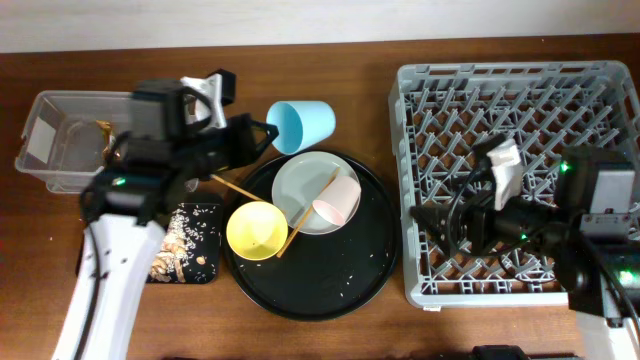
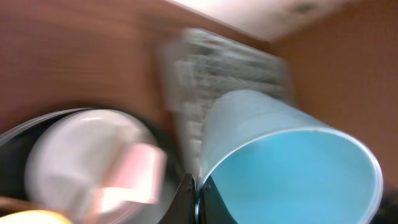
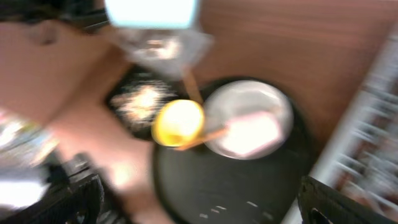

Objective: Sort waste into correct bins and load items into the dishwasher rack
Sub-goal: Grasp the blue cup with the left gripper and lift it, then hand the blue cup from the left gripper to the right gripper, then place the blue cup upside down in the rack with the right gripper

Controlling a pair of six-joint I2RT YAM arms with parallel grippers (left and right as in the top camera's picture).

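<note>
The light blue cup (image 1: pixel 303 125) is tipped on its side in the upper middle of the frame, mouth facing left, its rim pinched by the left gripper (image 1: pixel 264 134) right at that edge. Below it the grey-green plate (image 1: pixel 305 185), pink-lined cup (image 1: pixel 337 200), chopsticks (image 1: pixel 308 213) and yellow bowl (image 1: pixel 256 229) sit on the round black tray (image 1: pixel 330 290). At right, the right gripper (image 1: pixel 428 218) hangs spread apart and holding nothing over the rack (image 1: pixel 440 90).

blue cup (image 2: pixel 292 168): blurred, cut off at the top edge
rack (image 3: pixel 379 112): smeared, cut by the right edge
flat black tray (image 1: pixel 212 245): partly hidden under the left arm (image 1: pixel 110 260)
tub (image 1: pixel 70 97) contents: too small to tell
</note>
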